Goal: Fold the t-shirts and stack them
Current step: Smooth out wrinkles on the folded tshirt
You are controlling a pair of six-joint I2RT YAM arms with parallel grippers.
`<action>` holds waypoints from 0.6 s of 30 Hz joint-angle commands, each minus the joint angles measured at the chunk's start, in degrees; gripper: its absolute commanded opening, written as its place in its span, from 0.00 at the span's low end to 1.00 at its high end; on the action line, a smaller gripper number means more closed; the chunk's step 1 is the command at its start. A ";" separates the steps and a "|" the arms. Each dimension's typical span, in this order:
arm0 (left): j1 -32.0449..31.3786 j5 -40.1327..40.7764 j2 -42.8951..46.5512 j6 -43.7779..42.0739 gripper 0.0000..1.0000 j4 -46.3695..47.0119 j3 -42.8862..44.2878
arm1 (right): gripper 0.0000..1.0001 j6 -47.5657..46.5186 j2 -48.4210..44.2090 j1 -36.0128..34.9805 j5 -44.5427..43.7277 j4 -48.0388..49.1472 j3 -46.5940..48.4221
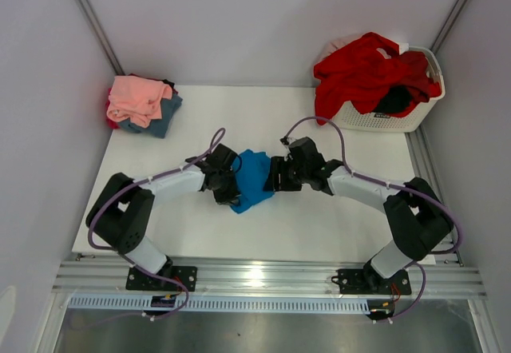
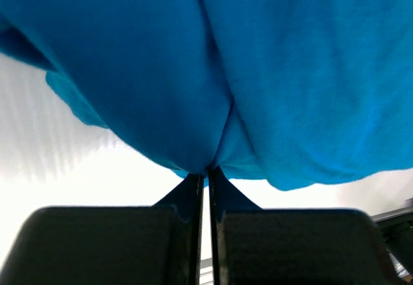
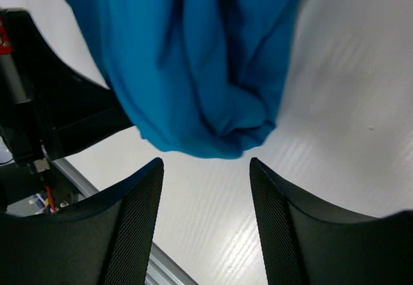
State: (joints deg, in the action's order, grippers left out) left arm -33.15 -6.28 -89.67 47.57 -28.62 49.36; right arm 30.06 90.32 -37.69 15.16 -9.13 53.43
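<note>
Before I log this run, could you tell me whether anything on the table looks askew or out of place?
The bright blue t-shirt is a crumpled bunch, pinched only by the shut left gripper; the right gripper stands open next to it. A red t-shirt spills over the rim of the white basket at far right.

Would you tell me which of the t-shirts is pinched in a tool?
The bright blue t-shirt, clamped in the left tool; the salmon pink t-shirt lies at the back left, the red t-shirt in the basket.
</note>
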 commanded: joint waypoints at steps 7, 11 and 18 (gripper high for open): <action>-1.13 -0.57 -6.30 0.24 0.00 0.15 10.22 | 0.33 2.19 3.01 -1.51 2.24 5.26 1.06; -1.22 -0.57 -5.87 0.24 0.01 0.32 9.96 | 0.00 1.75 3.89 -1.59 1.63 4.73 1.85; -1.22 -0.92 -5.08 -0.46 0.00 0.58 8.73 | 0.04 0.44 4.42 -1.68 0.58 3.68 2.91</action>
State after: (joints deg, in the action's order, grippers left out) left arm -33.91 -6.44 -95.81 47.51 -28.67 57.76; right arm 31.83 94.15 -38.96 16.82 -5.98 53.67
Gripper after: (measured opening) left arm 0.011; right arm 0.010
